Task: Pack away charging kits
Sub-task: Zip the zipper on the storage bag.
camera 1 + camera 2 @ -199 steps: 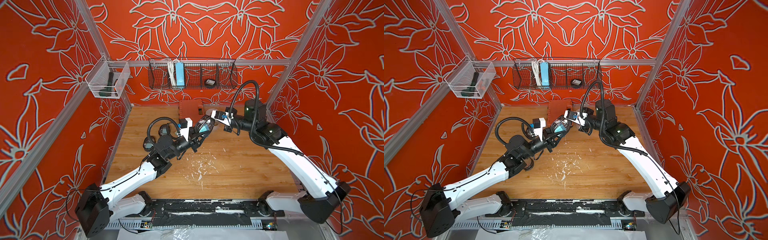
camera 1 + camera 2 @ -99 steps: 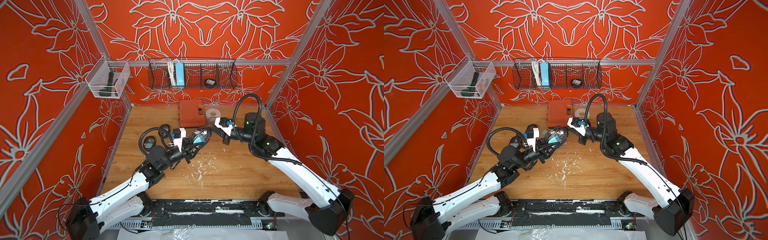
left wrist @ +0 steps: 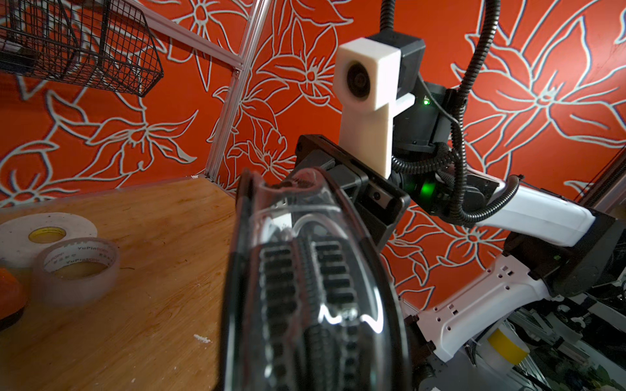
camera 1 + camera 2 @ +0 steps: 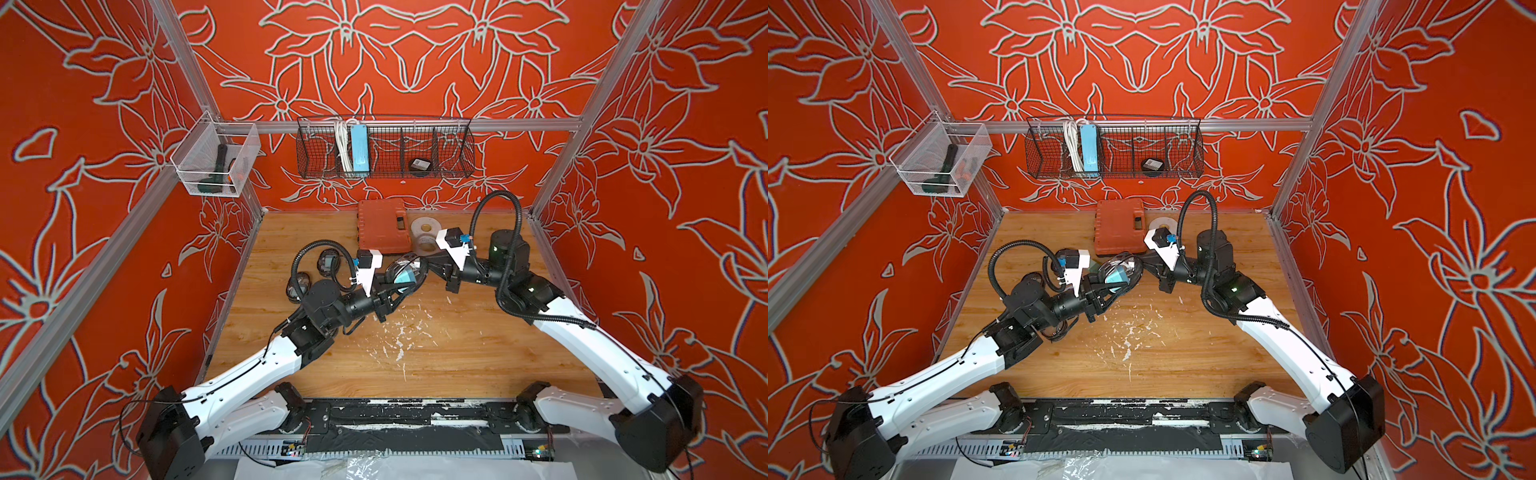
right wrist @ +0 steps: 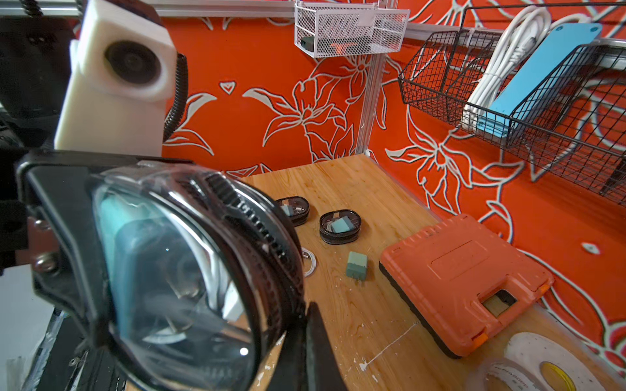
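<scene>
Together clamp one pouch (image 4: 406,270) above table's (image 4: 415,353) middle: left gripper (image 4: 392,287) closed across its body, right gripper (image 4: 428,264) pinched tight on its rim. Beside orange case (image 5: 464,281), loose plug (image 5: 356,265).

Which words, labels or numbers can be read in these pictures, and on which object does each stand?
"YuPin" (its ending blurred): repeated on the inner core of the clear tape roll.
Smaller line beneath it: too blurred to read.
Label on the black item in the wire basket: too small to read.
No other text.
</scene>
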Available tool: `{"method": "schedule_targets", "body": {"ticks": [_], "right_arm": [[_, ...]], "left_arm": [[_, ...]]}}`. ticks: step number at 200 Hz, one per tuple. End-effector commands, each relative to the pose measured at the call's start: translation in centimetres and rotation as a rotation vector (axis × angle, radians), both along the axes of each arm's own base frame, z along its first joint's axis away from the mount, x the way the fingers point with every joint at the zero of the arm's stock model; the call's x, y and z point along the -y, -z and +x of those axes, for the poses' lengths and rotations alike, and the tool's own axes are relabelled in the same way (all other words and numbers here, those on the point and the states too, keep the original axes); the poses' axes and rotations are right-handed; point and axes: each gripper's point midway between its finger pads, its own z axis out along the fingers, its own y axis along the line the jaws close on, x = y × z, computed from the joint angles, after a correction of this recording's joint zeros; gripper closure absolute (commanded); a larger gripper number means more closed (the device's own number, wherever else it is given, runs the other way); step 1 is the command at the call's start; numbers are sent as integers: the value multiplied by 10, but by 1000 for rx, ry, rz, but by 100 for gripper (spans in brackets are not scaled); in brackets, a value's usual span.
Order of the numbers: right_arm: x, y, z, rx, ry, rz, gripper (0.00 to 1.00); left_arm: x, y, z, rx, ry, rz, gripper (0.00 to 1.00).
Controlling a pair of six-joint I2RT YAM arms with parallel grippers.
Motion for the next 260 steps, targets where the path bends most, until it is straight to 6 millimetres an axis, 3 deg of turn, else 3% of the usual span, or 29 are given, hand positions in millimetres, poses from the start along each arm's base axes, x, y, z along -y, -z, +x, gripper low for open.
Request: {"method": "schedule_targets", "body": {"ticks": [1, 58, 99, 134, 173, 216, 260], "right_arm": [[1, -6, -7, -30, 4, 18, 100], [23, -10, 21, -3, 233, 57, 100], [-1, -29, 8, -147, 80, 29, 100], [-9, -41, 7, -142, 115, 86, 100], [-14, -52, -9, -167, 106, 143, 100], [-15, -68, -28, -197, 132, 252, 100], [-18, -82, -38, -289, 167, 409, 100]], "left_arm": [[5, -19, -11, 40, 64, -18, 100], [6, -17, -11, 47, 64, -4, 100], [4, -25, -14, 88, 67, -42, 100], [-6, -38, -10, 131, -1, -96, 68], [-22, -55, -25, 226, -13, -180, 32], [-36, -65, -29, 291, -62, -254, 14], [-40, -70, -31, 305, -59, -318, 11]]}}
